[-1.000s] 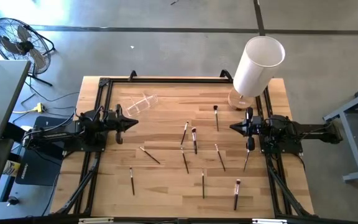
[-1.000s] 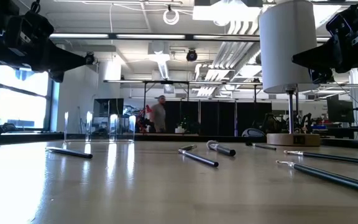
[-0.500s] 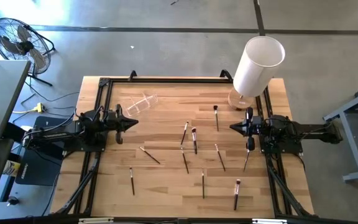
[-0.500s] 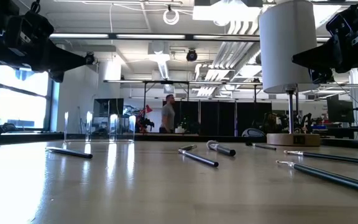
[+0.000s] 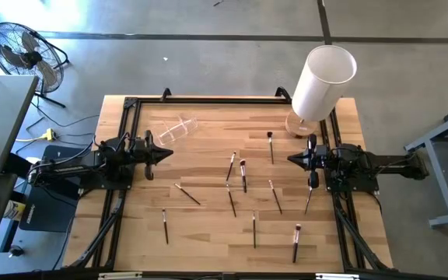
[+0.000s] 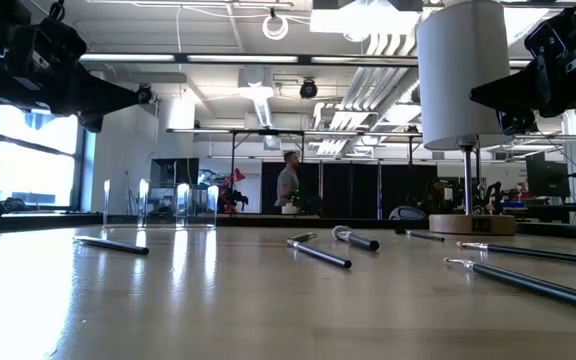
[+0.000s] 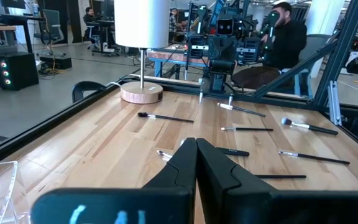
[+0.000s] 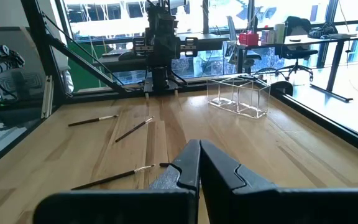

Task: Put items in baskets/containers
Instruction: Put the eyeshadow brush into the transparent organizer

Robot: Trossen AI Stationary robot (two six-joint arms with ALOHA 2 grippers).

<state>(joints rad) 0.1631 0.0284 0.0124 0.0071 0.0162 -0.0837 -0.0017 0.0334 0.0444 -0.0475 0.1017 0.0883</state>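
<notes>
High view | both jaws closed, empty | brushes (image 5: 243,175) between them | clear holder (image 5: 179,127) near left

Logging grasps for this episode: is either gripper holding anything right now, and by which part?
Nothing is held. The left gripper and right gripper both have shut, empty jaws; the thin dark-handled makeup brushes lie on the wooden table.

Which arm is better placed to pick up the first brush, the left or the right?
Probably the right. The right gripper sits beside the brush near the white cylinder. The left gripper is nearer the clear holder, farther from most brushes. Both are shut and empty.
</notes>
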